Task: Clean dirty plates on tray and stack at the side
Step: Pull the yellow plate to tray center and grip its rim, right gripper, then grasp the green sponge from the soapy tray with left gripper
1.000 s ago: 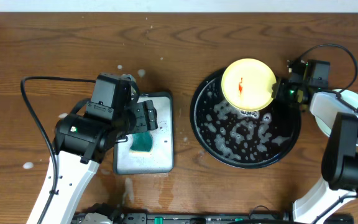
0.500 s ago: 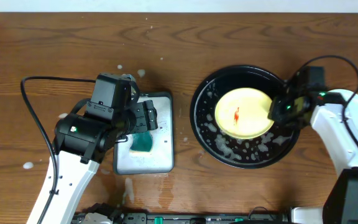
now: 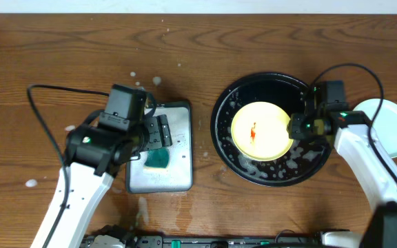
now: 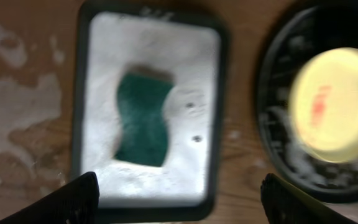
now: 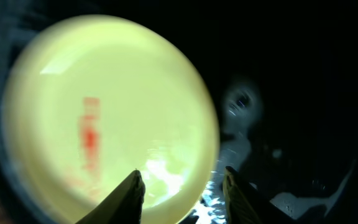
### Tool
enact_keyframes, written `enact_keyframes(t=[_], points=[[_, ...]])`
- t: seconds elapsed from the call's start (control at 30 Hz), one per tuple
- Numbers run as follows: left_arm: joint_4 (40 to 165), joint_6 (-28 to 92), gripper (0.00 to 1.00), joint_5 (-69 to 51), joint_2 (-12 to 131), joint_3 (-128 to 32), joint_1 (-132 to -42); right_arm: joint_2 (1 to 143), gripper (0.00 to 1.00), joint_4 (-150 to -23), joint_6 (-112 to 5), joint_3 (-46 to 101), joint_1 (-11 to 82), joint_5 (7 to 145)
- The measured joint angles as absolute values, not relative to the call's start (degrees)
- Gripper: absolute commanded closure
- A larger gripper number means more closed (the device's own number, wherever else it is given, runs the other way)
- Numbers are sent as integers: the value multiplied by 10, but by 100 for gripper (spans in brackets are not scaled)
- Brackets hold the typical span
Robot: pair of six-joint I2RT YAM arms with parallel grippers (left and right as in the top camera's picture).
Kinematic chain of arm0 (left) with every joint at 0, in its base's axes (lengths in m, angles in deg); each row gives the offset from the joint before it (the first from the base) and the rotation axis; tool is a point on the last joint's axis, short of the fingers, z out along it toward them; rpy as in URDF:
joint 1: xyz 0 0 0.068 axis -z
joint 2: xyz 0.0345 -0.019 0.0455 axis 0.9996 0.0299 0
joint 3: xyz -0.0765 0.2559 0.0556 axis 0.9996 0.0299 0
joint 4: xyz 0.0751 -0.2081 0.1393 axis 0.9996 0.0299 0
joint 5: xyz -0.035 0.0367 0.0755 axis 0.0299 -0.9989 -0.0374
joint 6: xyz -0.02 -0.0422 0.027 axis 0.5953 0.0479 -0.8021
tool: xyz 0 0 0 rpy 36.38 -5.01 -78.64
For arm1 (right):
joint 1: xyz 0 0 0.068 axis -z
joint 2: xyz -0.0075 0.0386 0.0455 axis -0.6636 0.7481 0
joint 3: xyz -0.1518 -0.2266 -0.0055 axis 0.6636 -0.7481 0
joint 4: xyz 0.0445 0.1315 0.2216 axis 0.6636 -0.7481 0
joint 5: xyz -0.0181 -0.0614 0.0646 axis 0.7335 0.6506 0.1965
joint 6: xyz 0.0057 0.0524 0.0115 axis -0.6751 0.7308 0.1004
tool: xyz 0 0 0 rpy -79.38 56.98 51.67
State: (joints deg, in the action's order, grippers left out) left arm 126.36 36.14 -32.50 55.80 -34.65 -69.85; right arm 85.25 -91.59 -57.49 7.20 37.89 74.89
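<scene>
Overhead: yellow plate point(image 3: 257, 131) lies flat in the black tray point(image 3: 274, 77), left of centre, red smear point(image 3: 253, 131) facing up, not yet cleaned. One mint plate point(image 3: 388, 127) sits on the table just beside the tray's right rim. We see no third plate.

Right gripper point(image 3: 296, 128) is at the yellow plate's right edge. In the right wrist view its fingers point(image 5: 133, 194) stand partly apart with the plate rim between them, not pinching it.

Left gripper point(image 3: 160, 132) hangs wide open and empty above the green sponge point(image 3: 158, 160) on the grey tray point(image 3: 185, 138).

Risks, as we judge them:
- Tray floor is wet and foamy point(image 3: 281, 162), so an unheld plate could slide under a scrubbing sponge.
- Right fingers straddle the rim, so lifting away carelessly could catch and tip the plate.
- Left wrist view is blurred; a sponge grab could land off-centre, or pull the grey tray along.
</scene>
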Motion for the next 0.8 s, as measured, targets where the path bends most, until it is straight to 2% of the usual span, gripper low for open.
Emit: enact_keyframes(t=[0.17,0.3,0.53,0.6,0.73,0.77,0.8], points=[[1193,388,30,-356,640,-265,-698,745,59,-932,-605,91,377,699],[1142,404,35,-362,732,-242,-698,707,60,-963,-613,93,377,677],[1076,414,76,-371,866,-240,-698,707,62,-1019,-619,93,377,667],[1075,417,92,-373,875,-243,-698,707,62,-1022,-619,93,377,665],[1086,418,93,-381,877,-246,-699,707,65,-1022,-619,93,377,665],[1092,418,79,-382,877,-249,-699,707,65,-1023,-619,93,377,665],[1101,418,60,-382,877,-252,-699,707,65,-1022,-619,93,377,665]])
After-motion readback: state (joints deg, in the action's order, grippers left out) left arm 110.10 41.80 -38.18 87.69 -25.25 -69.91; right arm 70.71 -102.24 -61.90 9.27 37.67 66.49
